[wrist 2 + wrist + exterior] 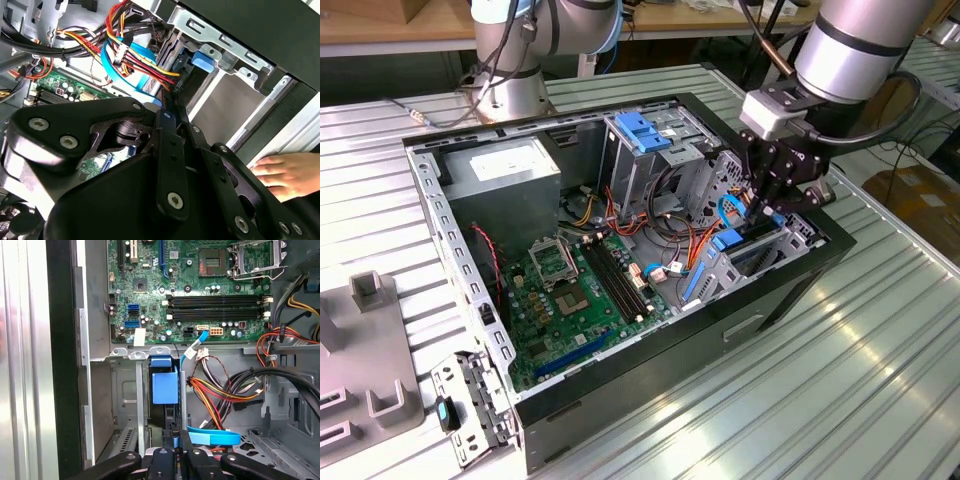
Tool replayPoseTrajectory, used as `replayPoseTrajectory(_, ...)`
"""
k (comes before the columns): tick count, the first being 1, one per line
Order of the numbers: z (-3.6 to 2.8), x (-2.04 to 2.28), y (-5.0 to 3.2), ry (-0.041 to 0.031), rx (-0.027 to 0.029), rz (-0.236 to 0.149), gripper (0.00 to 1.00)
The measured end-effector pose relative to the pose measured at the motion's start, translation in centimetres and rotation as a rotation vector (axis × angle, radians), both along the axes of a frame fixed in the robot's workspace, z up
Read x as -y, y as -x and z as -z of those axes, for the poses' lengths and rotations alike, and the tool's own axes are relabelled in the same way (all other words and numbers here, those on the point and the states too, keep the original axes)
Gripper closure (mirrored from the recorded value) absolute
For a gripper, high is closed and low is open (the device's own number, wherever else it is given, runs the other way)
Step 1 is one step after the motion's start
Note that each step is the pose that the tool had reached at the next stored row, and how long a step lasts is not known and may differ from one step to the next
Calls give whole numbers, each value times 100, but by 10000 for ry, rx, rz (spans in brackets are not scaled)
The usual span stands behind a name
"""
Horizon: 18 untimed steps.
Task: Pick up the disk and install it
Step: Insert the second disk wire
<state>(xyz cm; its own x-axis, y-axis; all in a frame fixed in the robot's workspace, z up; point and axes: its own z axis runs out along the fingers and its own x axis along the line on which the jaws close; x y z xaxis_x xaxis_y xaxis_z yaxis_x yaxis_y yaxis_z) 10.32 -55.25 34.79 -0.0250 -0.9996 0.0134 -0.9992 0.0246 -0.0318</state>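
This looks like a workshop or lab where robots are tried out. A big open computer case [620, 250] lies on a silver counter [880, 380] made of long metal strips. Inside the case you can see a green circuit board [575, 290] and lots of colored wires [225, 385]. Two gray robot arms [535, 40] are bolted to the counter. A wooden bench [380, 25] stands behind, and brown cardboard boxes [910, 190] sit on the floor.

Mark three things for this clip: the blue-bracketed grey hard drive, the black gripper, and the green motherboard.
Blue-bracketed grey hard drive [164, 388]: first wrist view, on its blue bracket face.
Black gripper [772, 203]: exterior view, midway between its fingertips.
Green motherboard [150, 285]: first wrist view, on bare board near the chips.
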Motion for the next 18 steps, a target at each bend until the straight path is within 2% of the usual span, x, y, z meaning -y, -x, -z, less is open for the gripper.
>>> replayPoseTrajectory(2,0,16,0,-45,0,4,84)
replayPoseTrajectory(6,1,36,0,-241,0,13,84)
replayPoseTrajectory(8,0,44,0,-312,0,16,84)
replayPoseTrajectory(10,0,54,0,-340,0,17,84)
replayPoseTrajectory(18,11,63,0,-345,0,17,84)
